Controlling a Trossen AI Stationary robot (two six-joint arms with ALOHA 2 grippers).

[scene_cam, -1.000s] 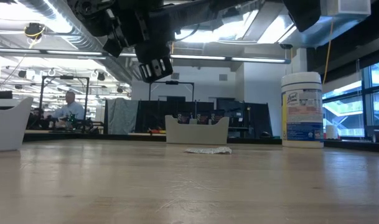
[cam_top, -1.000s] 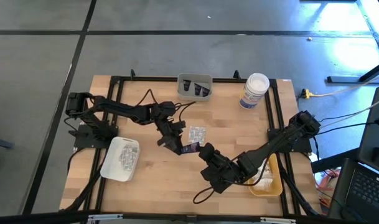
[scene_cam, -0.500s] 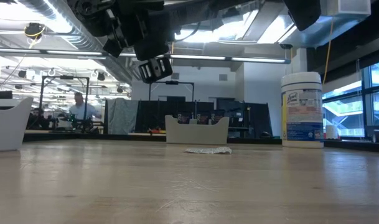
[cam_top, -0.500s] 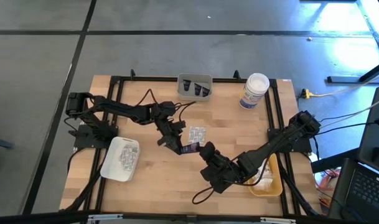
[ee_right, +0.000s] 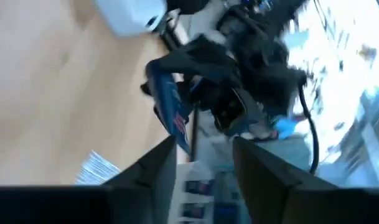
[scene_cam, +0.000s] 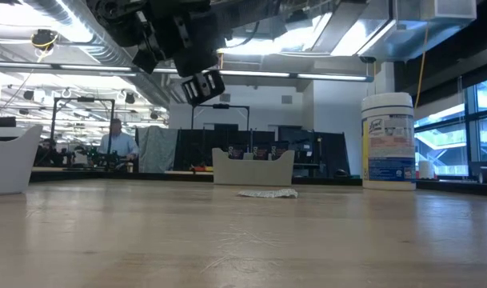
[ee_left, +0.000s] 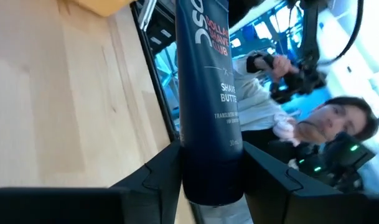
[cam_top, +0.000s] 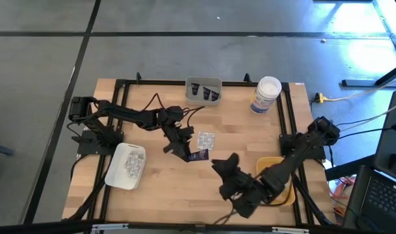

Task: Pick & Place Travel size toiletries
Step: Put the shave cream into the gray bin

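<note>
Holding a dark tube (ee_left: 209, 106) pinched above the worktop (cam_top: 158, 188), your left claw (cam_top: 184, 152) must keep its squeeze; right claw (cam_top: 222, 162), spread and empty, sits nearby.

White jar (cam_top: 266, 94) — yellow tray (cam_top: 283, 188) nearby.

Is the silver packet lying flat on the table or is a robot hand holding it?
Lying flat. The silver packet rests alone on the table; the left hand beside it grips a dark tube instead.
</note>
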